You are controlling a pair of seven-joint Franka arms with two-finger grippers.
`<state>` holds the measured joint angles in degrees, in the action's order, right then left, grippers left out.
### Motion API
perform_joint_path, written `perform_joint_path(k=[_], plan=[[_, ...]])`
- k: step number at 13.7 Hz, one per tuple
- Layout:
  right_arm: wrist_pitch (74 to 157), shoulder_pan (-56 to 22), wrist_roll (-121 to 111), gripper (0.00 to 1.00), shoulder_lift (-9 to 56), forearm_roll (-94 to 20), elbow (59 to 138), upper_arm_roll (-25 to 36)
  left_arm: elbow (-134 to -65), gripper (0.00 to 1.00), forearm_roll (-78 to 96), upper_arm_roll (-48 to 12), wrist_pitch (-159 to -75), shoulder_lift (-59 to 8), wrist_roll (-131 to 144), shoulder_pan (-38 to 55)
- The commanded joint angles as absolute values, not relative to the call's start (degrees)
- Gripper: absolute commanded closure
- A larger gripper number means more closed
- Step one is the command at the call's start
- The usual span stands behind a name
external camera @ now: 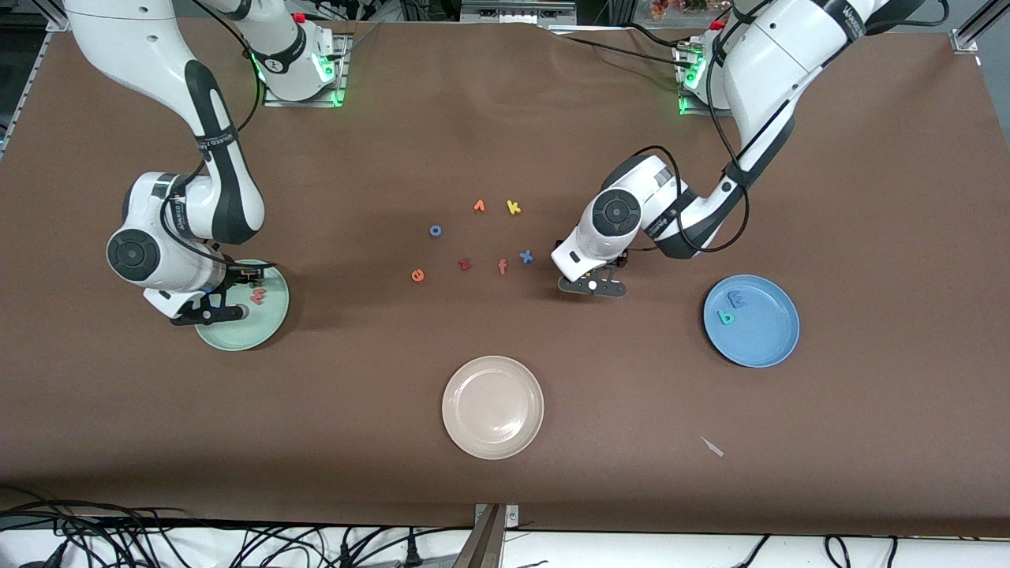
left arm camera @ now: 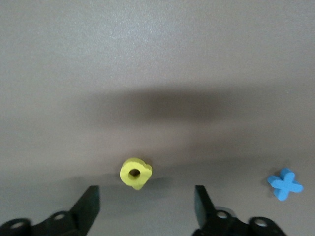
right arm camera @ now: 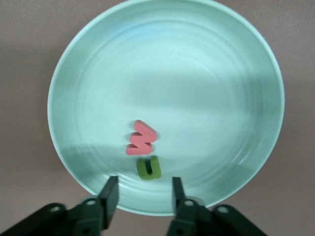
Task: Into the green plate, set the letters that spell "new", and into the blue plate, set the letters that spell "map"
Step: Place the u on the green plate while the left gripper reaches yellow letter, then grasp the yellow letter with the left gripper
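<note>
the left claw (left arm camera: 145, 209) hangs low over the table with its fingers spread wide, the yellow a (left arm camera: 135, 173) lying on the brown table (external camera: 868, 197) just ahead of the gap and the blue x (left arm camera: 285, 184) off to one side. the right claw (right arm camera: 141, 201) is over the green plate (right arm camera: 236, 73), fingers parted and gripping nothing, with the green n (right arm camera: 148, 168) and pink w (right arm camera: 141, 138) lying touching in the plate. the orange e (external camera: 418, 274) lies on the table, while the blue plate (external camera: 769, 347) holds 2 letters, the blue m (external camera: 737, 299) and teal p (external camera: 725, 317).

A beige plate (external camera: 493, 407) lies nearest the camera; blue o (external camera: 435, 231), yellow k (external camera: 514, 207), blue x (external camera: 526, 256) sit mid-table.
</note>
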<state>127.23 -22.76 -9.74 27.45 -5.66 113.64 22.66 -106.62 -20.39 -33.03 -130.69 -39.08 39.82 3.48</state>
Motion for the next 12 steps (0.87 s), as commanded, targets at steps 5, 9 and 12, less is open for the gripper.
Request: perform_joint_path(k=[5,9,12], plan=[[120.50,-23.55,-10.11,0.00,26.02,-6.77,109.69,22.15,-106.96,0.41,-23.12,-32.70,-131.84,-40.17,39.90,2.90],[120.32,-23.64,-10.98,0.00,25.75,-6.77,109.69,21.80,-106.96,0.76,-23.03,-32.70,-131.84,-40.17,40.69,2.72],[120.41,-23.73,-9.85,0.00,25.32,-6.94,109.60,19.44,-106.96,0.91,-23.03,-32.70,-131.66,-40.08,40.78,2.55]])
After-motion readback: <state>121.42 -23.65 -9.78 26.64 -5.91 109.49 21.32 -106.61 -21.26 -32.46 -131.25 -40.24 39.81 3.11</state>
